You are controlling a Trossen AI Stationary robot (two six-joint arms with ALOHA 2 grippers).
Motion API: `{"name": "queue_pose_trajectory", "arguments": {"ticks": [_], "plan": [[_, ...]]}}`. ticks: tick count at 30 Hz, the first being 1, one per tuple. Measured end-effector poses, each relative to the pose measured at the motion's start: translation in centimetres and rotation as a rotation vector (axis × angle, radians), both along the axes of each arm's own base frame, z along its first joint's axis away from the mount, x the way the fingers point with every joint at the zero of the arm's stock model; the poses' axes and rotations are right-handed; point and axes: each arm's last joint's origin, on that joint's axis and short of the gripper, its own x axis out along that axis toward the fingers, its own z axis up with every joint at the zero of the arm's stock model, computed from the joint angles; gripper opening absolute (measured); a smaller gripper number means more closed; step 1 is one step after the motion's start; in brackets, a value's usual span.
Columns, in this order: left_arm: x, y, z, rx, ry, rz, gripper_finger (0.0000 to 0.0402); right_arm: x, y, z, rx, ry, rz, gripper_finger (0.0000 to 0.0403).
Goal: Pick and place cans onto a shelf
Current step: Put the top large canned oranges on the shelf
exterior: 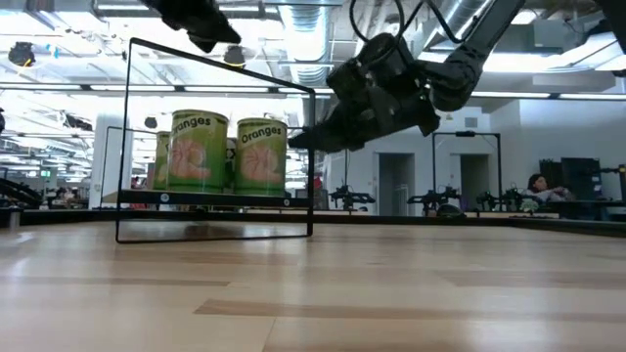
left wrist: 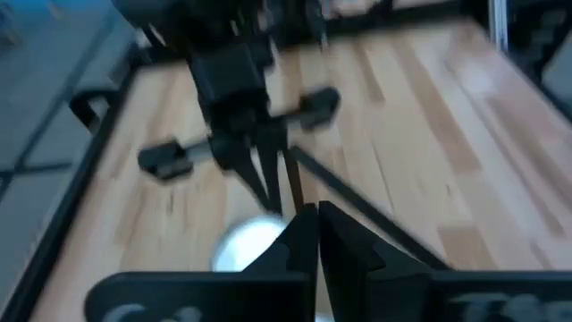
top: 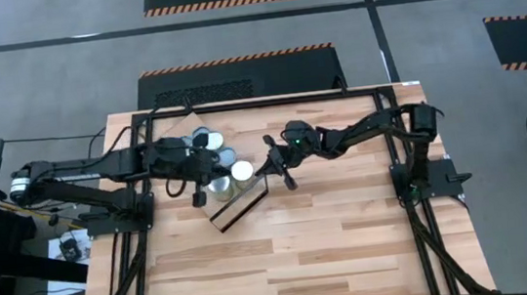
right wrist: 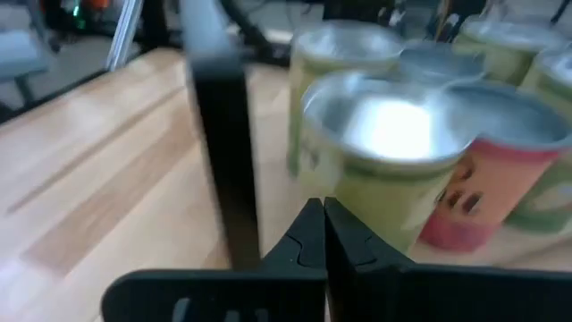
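Several cans [top: 214,158] with silver tops and greenish-yellow labels stand bunched on the shelf [top: 242,207]. In the low view they rest on its board [exterior: 205,198] inside the black frame. My right gripper [right wrist: 320,215] is shut and points almost level at the nearest can [right wrist: 393,134], just past the frame's post [right wrist: 223,161]. It also shows in the high view [top: 256,171] and the low view [exterior: 293,140]. My left gripper [left wrist: 317,219] is shut on nothing and hangs above the cans [top: 211,165], facing the right arm. My right gripper's shut fingertips [right wrist: 308,224] stand at the upper side wall of the nearest can [right wrist: 375,215], coming about level from the table's right. I cannot tell whether they touch it. The can stands upright.
The black metal rig [top: 375,91] frames the table's far and side edges. Open wooden tabletop [top: 305,261] lies toward the near edge. In the low view a person [exterior: 538,186] sits far off in the room behind.
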Motion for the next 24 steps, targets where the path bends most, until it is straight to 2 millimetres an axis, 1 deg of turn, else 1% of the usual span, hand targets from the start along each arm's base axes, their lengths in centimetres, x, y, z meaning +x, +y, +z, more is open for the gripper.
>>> {"name": "queue_pose_trajectory", "arguments": {"ticks": [4,8,12,14,19,24], "plan": [[-1.3,-0.1,-0.1,-0.015,-0.100,0.013,0.0004,0.2,-0.3,0.2,0.014,-0.032,-0.019,0.0006],[-2.2,-0.1,-0.8,-0.021,-0.130,0.024,0.0001,0.2,-0.5,0.5,0.004,-0.058,-0.036,0.0005],[-2.4,-0.1,-1.5,-0.021,-0.135,0.027,0.0000,0.4,-0.6,0.7,0.002,-0.062,-0.041,0.0007],[-2.4,-0.1,-1.6,-0.022,-0.159,0.027,0.0000,0.4,-0.5,0.7,0.002,-0.061,-0.040,0.0007],[-2.4,-0.1,-2.6,-0.022,-0.198,0.020,0.0000,0.5,-0.3,0.8,0.023,-0.058,-0.040,0.0007],[-2.4,-0.1,-2.6,-0.011,-0.206,0.017,0.0000,0.6,0.3,0.7,0.007,-0.057,-0.019,0.0008]]}}
